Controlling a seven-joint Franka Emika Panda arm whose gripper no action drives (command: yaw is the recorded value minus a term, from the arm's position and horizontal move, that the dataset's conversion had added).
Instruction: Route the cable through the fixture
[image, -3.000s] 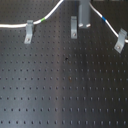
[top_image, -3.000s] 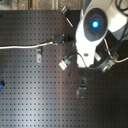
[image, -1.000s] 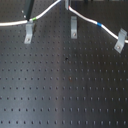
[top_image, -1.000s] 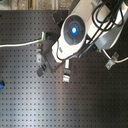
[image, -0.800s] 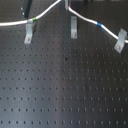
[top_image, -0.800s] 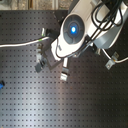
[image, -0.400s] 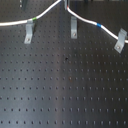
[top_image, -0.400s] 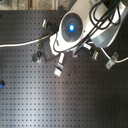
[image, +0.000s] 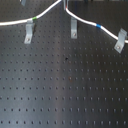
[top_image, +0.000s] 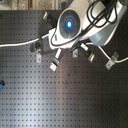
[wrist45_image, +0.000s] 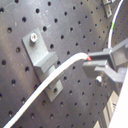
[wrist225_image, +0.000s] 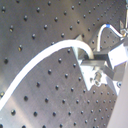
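Note:
The white cable (image: 50, 11) runs across the back of the board in the first exterior view, rising to a peak at the top edge. Its green band (image: 34, 19) lies just above the left clip (image: 29, 33). Its blue band (image: 98, 26) lies between the middle clip (image: 74, 28) and the right clip (image: 120, 41). My gripper (image: 64, 3) holds the cable at the peak, just left of the middle clip. In the first wrist view the gripper (wrist45_image: 92, 59) is shut on the cable (wrist45_image: 50, 85) beside a grey clip (wrist45_image: 42, 52). The second wrist view shows the same grip on the cable (wrist225_image: 45, 67).
The black perforated board (image: 65, 90) fills both exterior views. In the second exterior view the arm's body with its blue light (top_image: 69, 22) hides the gripper, with several small clips (top_image: 55, 61) below it. A small blue object (top_image: 1, 84) lies at the second exterior view's left edge.
Over three seconds my gripper has carried the cable's peak to the left in both exterior views, from just right of the middle clip to just left of it. In the last second it barely moved.

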